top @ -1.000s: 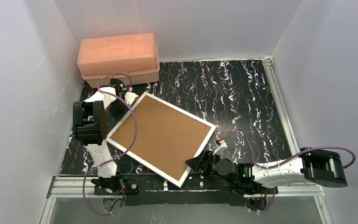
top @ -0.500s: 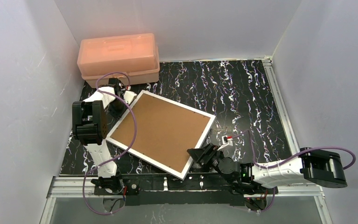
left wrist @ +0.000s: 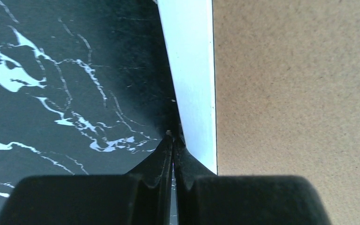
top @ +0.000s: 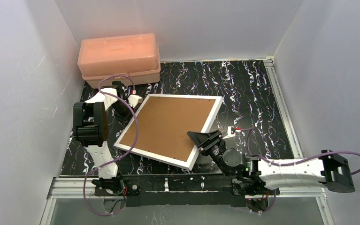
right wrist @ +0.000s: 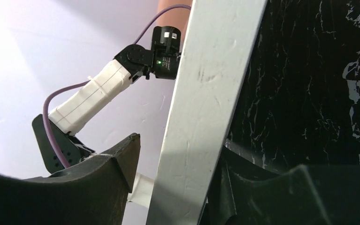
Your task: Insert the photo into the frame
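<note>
The frame [top: 180, 96] lies back-up on the black marbled table, its brown backing board [top: 168, 125] filling it. The photo is not visible in any view. My right gripper [top: 201, 139] straddles the frame's near right edge [right wrist: 206, 103], which rises off the table. One finger touches that edge; a gap separates the other finger [right wrist: 121, 154] from it. My left gripper [top: 135, 99] is shut, its tip [left wrist: 173, 140] pressed against the outer side of the white rim [left wrist: 192, 70] partway along the frame's left edge, beside the board [left wrist: 300, 93].
A salmon-pink plastic box [top: 119, 58] stands at the back left, just behind the left arm. White walls enclose the table on three sides. The left arm [right wrist: 98, 93] shows beyond the frame in the right wrist view.
The right gripper has risen with the frame's edge between its jaws, and the jaws have narrowed. The frame has swung counter-clockwise about its far left corner. The left gripper has stayed shut at the frame's left edge.
</note>
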